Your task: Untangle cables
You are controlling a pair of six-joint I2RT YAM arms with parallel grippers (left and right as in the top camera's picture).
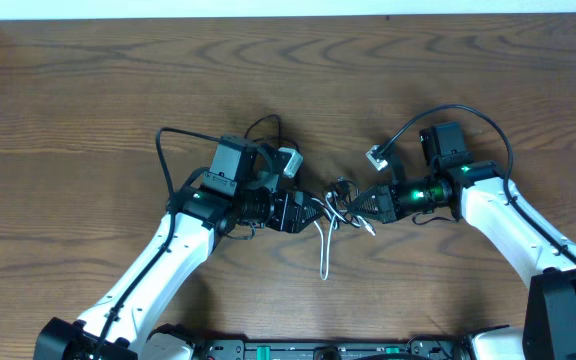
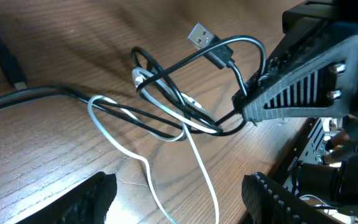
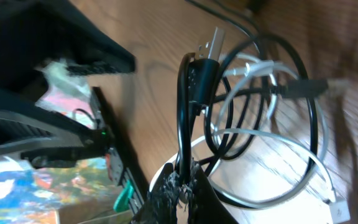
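The black cable (image 1: 342, 188) and the white cable (image 1: 323, 250) hang looped together above the wooden table between my two grippers. My left gripper (image 1: 315, 213) is open. In the left wrist view its fingers (image 2: 179, 186) straddle the white cable (image 2: 201, 168) without touching it, and the black cable's plug (image 2: 222, 56) lies beyond. My right gripper (image 1: 360, 203) is shut on the black cable. In the right wrist view its jaws (image 3: 182, 186) pinch the black cable (image 3: 184, 112), with the white cable (image 3: 303, 152) looping through it.
A thick black robot cable (image 1: 163, 150) arcs off the left arm and another (image 1: 468, 115) off the right arm, ending in a small white connector (image 1: 376, 155). A thick cable (image 2: 30, 96) lies left of the tangle. A black rail (image 1: 318, 350) runs along the table's front edge.
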